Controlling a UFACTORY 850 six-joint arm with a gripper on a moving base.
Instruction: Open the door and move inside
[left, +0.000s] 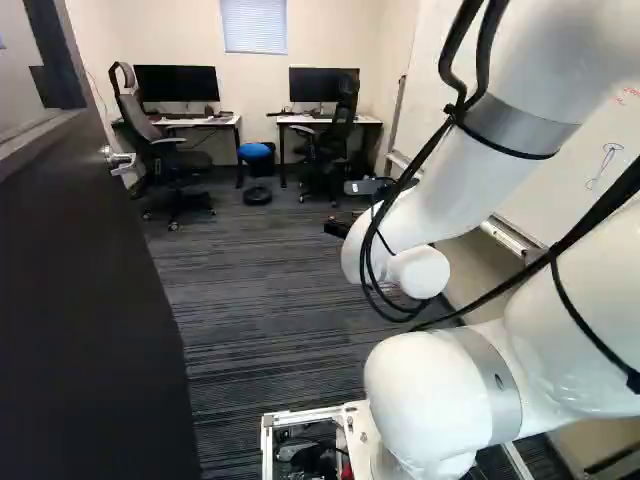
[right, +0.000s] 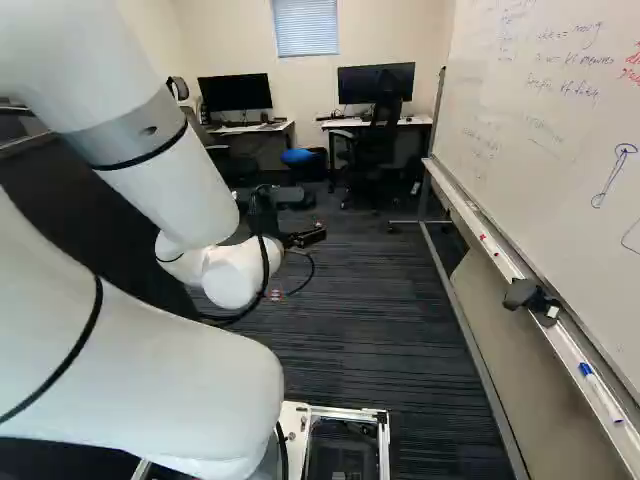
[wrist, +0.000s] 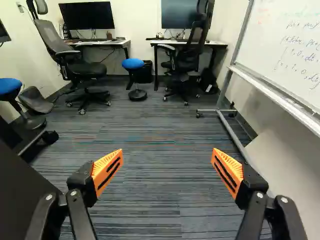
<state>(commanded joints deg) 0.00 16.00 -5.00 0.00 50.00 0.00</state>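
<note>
Gaping over striped carpet (wrist: 155, 185), empty jaws, open dark door (left: 80, 320), room (left: 255, 85) with desks (wrist: 120, 43), whiteboard (right: 520, 130)

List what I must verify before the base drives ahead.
1. Door open: ok, it stands open on the left.
2. Tool off the handle: ok.
3. Tool empty: ok, open with nothing between its fingers.
4. Chairs away from the tool: ok, both back by the desks.
5. Enough room between base and whiteboard: cannot tell.
6. Base fully past the doorway: cannot tell.
</note>
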